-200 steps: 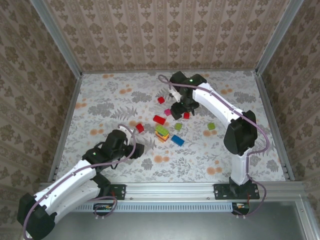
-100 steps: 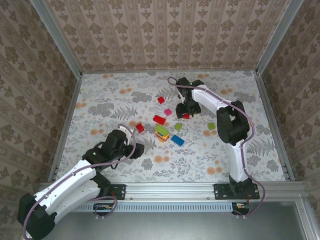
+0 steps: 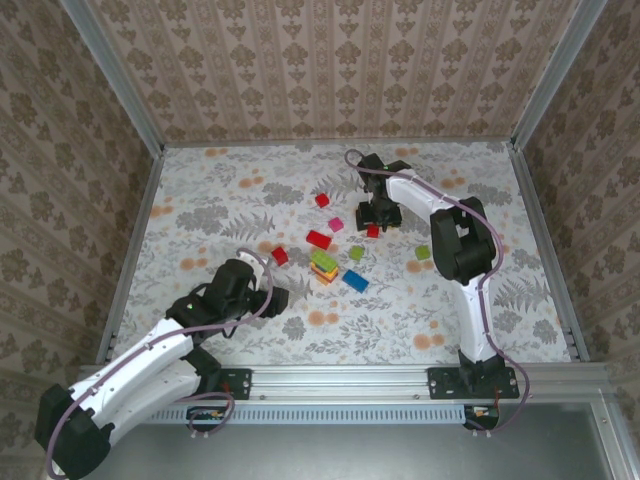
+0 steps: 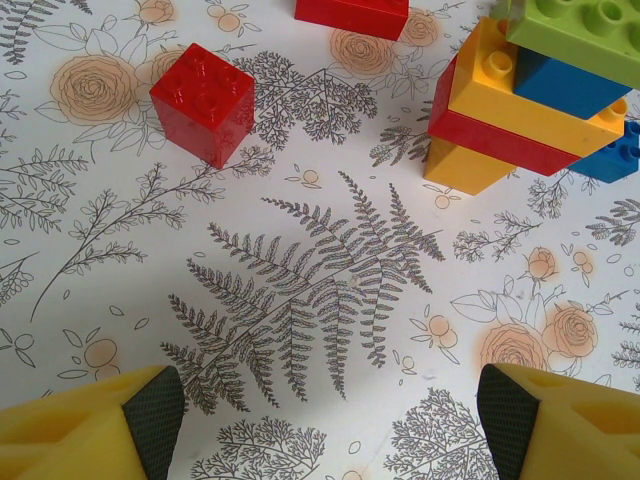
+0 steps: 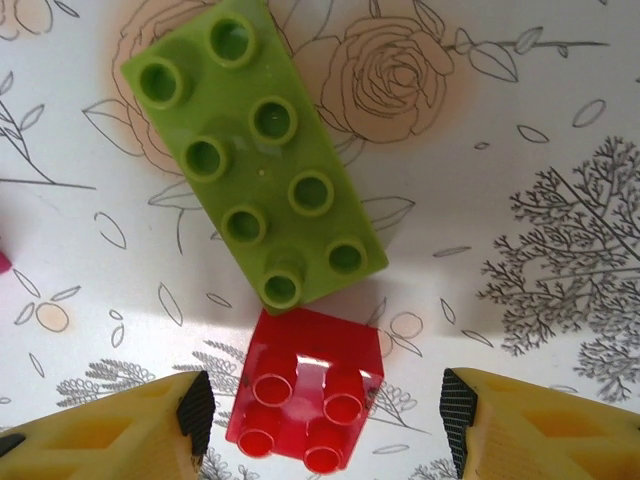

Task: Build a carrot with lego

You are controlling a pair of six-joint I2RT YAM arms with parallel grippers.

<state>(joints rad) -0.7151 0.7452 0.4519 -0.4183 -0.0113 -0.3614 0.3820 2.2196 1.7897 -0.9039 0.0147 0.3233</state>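
The right gripper (image 5: 327,415) stands open astride the small red square plastic brick (image 5: 305,400), far-centre on the table (image 3: 200,200) beside a long green studded brick (image 5: 255,165), holding nothing; centre, then close on flat sides without nudging green; the left gripper (image 4: 320,405) gapes empty.

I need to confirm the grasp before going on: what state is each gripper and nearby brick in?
left gripper: open, holding nothing.
right gripper: open, straddling the small red brick.
small red brick: loose, studs up, not clamped.
green brick: loose, flat, studs up.
brick stack: assembled, upright, green on top.
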